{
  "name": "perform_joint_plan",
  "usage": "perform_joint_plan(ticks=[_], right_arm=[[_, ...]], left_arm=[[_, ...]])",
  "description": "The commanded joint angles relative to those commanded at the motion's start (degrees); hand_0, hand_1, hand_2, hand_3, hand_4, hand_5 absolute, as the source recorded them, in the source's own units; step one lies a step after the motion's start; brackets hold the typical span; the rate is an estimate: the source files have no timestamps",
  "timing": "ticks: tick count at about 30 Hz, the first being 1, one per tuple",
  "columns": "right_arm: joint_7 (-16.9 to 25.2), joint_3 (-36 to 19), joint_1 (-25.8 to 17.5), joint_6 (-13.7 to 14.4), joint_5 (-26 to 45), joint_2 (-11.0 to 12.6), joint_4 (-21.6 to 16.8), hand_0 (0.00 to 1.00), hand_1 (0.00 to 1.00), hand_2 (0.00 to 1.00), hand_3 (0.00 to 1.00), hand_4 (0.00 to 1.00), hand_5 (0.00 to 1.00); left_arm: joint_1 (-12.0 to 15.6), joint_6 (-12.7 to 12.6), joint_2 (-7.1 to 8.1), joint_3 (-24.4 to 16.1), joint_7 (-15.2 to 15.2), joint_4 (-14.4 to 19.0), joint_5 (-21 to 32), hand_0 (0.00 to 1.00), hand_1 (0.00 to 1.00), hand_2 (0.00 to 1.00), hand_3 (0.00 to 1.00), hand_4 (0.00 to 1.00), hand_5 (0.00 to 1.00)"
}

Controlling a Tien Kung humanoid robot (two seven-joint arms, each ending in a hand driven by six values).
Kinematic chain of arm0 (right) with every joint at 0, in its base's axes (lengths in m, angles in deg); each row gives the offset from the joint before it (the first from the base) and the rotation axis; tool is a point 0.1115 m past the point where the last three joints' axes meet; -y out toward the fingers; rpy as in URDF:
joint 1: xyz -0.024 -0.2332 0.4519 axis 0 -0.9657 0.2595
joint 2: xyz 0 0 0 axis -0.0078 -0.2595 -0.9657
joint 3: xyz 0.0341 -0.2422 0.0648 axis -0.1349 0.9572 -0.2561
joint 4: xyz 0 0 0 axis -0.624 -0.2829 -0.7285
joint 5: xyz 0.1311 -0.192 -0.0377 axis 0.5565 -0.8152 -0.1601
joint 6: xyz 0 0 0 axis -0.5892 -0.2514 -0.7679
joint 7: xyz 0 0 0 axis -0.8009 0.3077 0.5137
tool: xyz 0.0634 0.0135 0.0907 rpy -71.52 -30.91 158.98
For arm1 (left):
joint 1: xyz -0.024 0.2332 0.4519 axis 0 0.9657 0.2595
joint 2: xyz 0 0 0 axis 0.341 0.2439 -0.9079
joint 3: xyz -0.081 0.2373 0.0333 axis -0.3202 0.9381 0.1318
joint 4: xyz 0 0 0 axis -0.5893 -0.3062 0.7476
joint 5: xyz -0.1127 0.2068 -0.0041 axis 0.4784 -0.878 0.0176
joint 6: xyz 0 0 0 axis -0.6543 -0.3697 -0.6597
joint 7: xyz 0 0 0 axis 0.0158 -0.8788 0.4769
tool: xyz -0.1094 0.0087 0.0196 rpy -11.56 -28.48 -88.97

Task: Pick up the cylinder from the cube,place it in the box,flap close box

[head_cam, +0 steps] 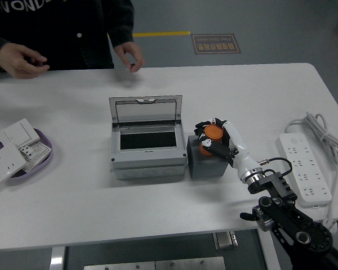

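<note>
An orange cylinder (211, 136) stands on a dark grey cube (205, 160) right of the grey box (148, 146). The box's clear flap lid (145, 110) stands open at the back. My right hand (215, 138) comes in from the lower right and its fingers are curled around the cylinder on top of the cube. My left hand is out of view.
A person stands at the far side, both hands (129, 56) hovering over the table's far left edge. A purple tray (44, 159) with white switches sits at the left. A white power strip (304, 166) with cable lies at the right.
</note>
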Motion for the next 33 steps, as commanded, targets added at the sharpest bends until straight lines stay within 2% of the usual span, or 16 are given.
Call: perform_joint_plan(ticks=[1, 5, 11, 18, 19, 24, 25, 30, 33], right_arm=[[0.07, 0.02, 0.08, 0.36, -0.23, 0.01, -0.45, 0.424, 0.363, 0.295, 0.218, 0.002, 0.002], [-0.57, 0.49, 0.69, 1.95, -2.29, 0.27, -3.51, 0.424, 0.363, 0.295, 0.218, 0.002, 0.002], [-4.07, 4.23, 3.29, 3.85, -8.28, 0.43, -9.12, 0.399, 0.346, 0.279, 0.207, 0.002, 0.002], [-11.47, 9.44, 7.48, 4.58, -19.06, -2.57, -10.72, 0.379, 0.337, 0.271, 0.206, 0.002, 0.002], [-12.7, 9.98, 8.07, 4.46, -20.93, -3.02, -10.6, 0.235, 0.275, 0.263, 0.2, 0.002, 0.002], [-19.1, 12.0, 11.32, 2.18, -32.04, -4.27, -8.96, 0.235, 0.275, 0.263, 0.2, 0.002, 0.002], [-20.34, 12.44, 11.98, 1.35, -34.11, -4.33, -8.63, 0.135, 0.234, 0.259, 0.197, 0.002, 0.002], [-27.8, 16.27, 15.52, -3.16, -45.43, -4.76, -6.97, 0.135, 0.234, 0.259, 0.197, 0.002, 0.002], [-31.21, 18.21, 17.0, -4.19, -50.52, -5.5, -6.24, 0.132, 0.239, 0.264, 0.199, 0.002, 0.002]], left_arm=[[0.0, 0.0, -0.01, -0.01, -0.01, 0.0, 0.01, 0.638, 0.666, 0.584, 0.644, 0.713, 0.299], [-0.02, -0.02, 0.01, -0.12, -0.01, 0.0, -0.04, 0.638, 0.666, 0.584, 0.644, 0.713, 0.299], [0.02, -0.04, -0.01, -0.64, 0.22, 0.0, -0.49, 0.638, 0.666, 0.586, 0.644, 0.714, 0.299], [-0.09, -0.05, 0.08, -1.22, 0.56, 0.0, -1.15, 0.638, 0.666, 0.586, 0.644, 0.713, 0.297], [-0.12, -0.06, 0.11, -1.28, 0.61, 0.0, -1.24, 0.638, 0.667, 0.586, 0.644, 0.713, 0.297], [-0.17, -0.07, 0.22, -1.67, 0.91, 0.0, -1.76, 0.638, 0.667, 0.586, 0.644, 0.713, 0.297], [-0.16, -0.07, 0.24, -1.7, 0.96, 0.0, -1.79, 0.638, 0.667, 0.586, 0.644, 0.714, 0.297], [-0.18, -0.09, 0.29, -1.88, 1.16, 0.0, -1.95, 0.638, 0.667, 0.586, 0.644, 0.714, 0.297], [-0.23, -0.09, 0.32, -1.89, 1.18, 0.0, -1.99, 0.638, 0.667, 0.586, 0.645, 0.716, 0.298]])
